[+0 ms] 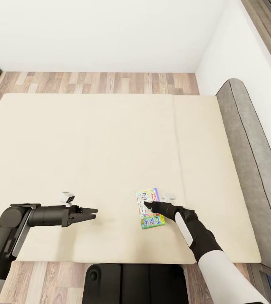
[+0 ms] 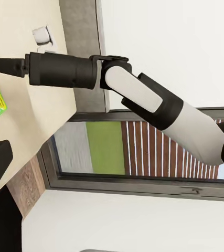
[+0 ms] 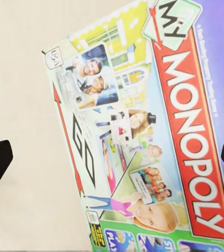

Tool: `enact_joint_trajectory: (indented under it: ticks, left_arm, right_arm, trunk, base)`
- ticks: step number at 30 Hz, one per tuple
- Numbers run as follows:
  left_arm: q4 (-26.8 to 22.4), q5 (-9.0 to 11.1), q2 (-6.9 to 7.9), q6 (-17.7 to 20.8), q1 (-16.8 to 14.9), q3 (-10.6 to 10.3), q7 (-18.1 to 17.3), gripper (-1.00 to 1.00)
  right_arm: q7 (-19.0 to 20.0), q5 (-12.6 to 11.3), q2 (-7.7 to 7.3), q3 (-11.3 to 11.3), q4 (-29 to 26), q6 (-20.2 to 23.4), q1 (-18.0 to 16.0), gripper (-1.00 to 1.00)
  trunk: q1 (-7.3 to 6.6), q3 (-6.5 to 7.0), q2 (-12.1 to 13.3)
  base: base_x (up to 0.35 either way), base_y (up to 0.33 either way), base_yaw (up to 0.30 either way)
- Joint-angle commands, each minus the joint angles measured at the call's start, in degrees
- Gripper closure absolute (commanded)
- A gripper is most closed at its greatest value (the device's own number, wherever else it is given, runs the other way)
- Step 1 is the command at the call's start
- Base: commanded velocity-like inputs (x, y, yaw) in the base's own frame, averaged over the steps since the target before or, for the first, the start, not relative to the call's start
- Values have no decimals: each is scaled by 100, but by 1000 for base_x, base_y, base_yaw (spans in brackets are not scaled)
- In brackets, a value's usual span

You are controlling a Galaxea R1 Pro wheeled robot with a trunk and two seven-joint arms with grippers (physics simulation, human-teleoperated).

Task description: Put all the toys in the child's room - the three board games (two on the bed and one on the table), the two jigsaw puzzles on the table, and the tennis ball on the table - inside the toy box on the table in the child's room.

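Pickup time on the wide beige bed [image 1: 88,139]: the flat white, green and blue Monopoly board game box [image 1: 149,208] lies near the mattress's near edge, right of centre, with the black right gripper [image 1: 148,205] reaching low over it, fingers spread wide either side. Next I'd say it must drop and close across the thin box. Over on the left, the black left gripper [image 1: 91,213] hangs level above the mattress, holding nothing, fingers spread wide.

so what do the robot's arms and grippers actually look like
Both arms are white at the upper segments and black toward the wrists. The right arm has a white oval panel on its black forearm. The left gripper and right gripper are black with slim tapered fingers.
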Motion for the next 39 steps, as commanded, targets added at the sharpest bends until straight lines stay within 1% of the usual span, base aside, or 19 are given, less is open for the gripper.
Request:
enact_joint_trajectory:
  ticks: [1, 10, 33, 37, 39]
  left_arm:
    - [-1, -2, 2, 61, -2, -1, -22, -100]
    - [-1, -2, 2, 61, -2, -1, -22, -100]
    - [-1, -19, 2, 61, -2, -9, -22, -100]
    - [-1, -20, 2, 61, -2, -6, -22, -100]
    - [-1, -20, 2, 61, -2, -5, -22, -100]
  right_arm:
    - [0, -24, 0, -2, -7, 52, -1, -100]
    - [-34, -14, 8, -4, -7, 182, -2, -100]
    - [-60, -5, -8, -54, -12, 205, -3, -100]
    - [-50, -6, -18, -55, -162, 218, 11, -100]
    - [-47, -10, -24, -55, -322, 258, 37, -100]
  trunk:
    - [3, -6, -9]
    - [3, -6, -9]
    - [3, -6, -9]
    - [3, -6, -9]
    - [3, -6, -9]
  base:
    - [0, 0, 0]
    - [0, 0, 0]
    - [0, 0, 0]
    - [0, 0, 0]
    - [0, 0, 0]
